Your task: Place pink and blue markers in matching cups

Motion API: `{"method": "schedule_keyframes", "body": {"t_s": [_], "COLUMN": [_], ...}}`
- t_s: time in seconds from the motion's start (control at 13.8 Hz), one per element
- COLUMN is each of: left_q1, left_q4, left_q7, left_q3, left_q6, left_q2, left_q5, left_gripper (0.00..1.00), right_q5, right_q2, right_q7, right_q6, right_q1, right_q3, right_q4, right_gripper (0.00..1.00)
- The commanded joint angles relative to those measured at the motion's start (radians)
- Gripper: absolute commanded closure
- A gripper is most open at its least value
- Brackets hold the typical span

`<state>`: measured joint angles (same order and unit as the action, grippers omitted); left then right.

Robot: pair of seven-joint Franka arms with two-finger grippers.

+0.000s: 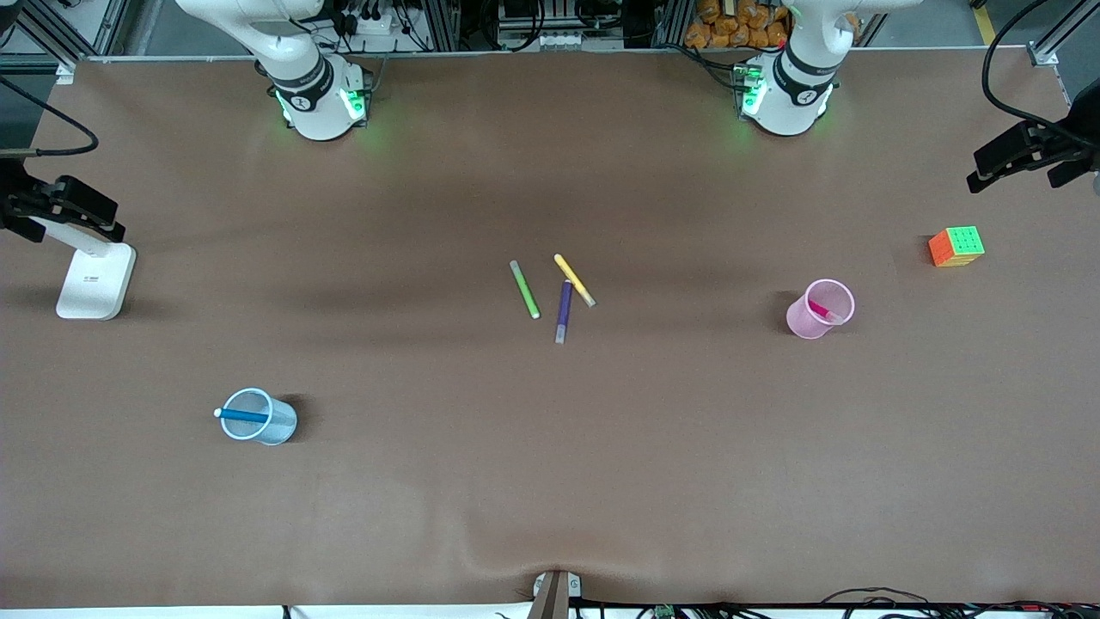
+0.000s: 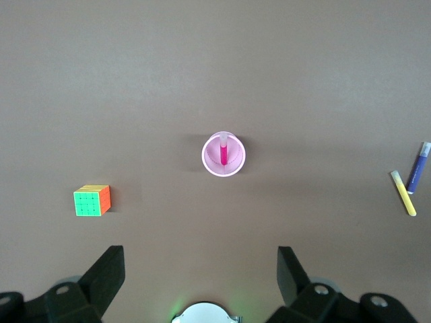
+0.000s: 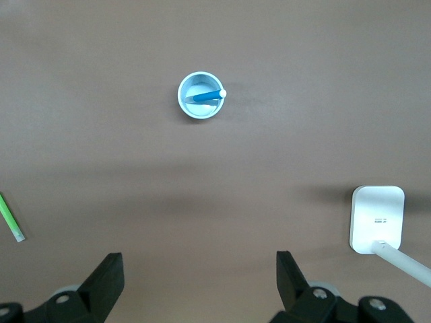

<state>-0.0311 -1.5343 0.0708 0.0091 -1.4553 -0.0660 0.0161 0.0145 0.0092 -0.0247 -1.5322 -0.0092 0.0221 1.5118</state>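
The pink marker (image 1: pixel 825 311) stands inside the pale pink cup (image 1: pixel 811 322) toward the left arm's end of the table; both show in the left wrist view, marker (image 2: pixel 223 152) in cup (image 2: pixel 209 161). The blue marker (image 1: pixel 242 415) leans in the pale blue cup (image 1: pixel 277 426) toward the right arm's end, nearer the front camera; the right wrist view shows marker (image 3: pixel 205 96) and cup (image 3: pixel 194 110). My left gripper (image 2: pixel 201 259) is open and empty, high over the table near its base. My right gripper (image 3: pixel 200 264) is open and empty, likewise high near its base.
A green pen (image 1: pixel 524 289), a yellow pen (image 1: pixel 574 279) and a dark purple pen (image 1: pixel 564 310) lie together mid-table. A colourful cube (image 1: pixel 956 246) sits past the pink cup toward the left arm's end. A white camera stand (image 1: pixel 94 279) is at the right arm's end.
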Motion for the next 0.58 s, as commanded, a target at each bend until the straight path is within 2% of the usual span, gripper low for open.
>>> {"method": "schedule_keyframes", "body": {"t_s": [0.0, 0.51], "left_q1": [-0.007, -0.035], "left_q4": [0.022, 0.023], "left_q7": [-0.020, -0.016], "left_q3": [-0.001, -0.005], "left_q6": [0.000, 0.001], "left_q2": [0.009, 0.029], "left_q5": [-0.002, -0.004], "left_gripper": [0.00, 0.00], "right_q5": [0.010, 0.004], "right_q2": [-0.015, -0.014], "right_q7": [-0.011, -0.009], "right_q6": [0.018, 0.015], "right_q1": [-0.014, -0.012], "right_q3": [-0.005, -0.007], "right_q4": [-0.010, -0.012], "right_gripper": [0.00, 0.00]}}
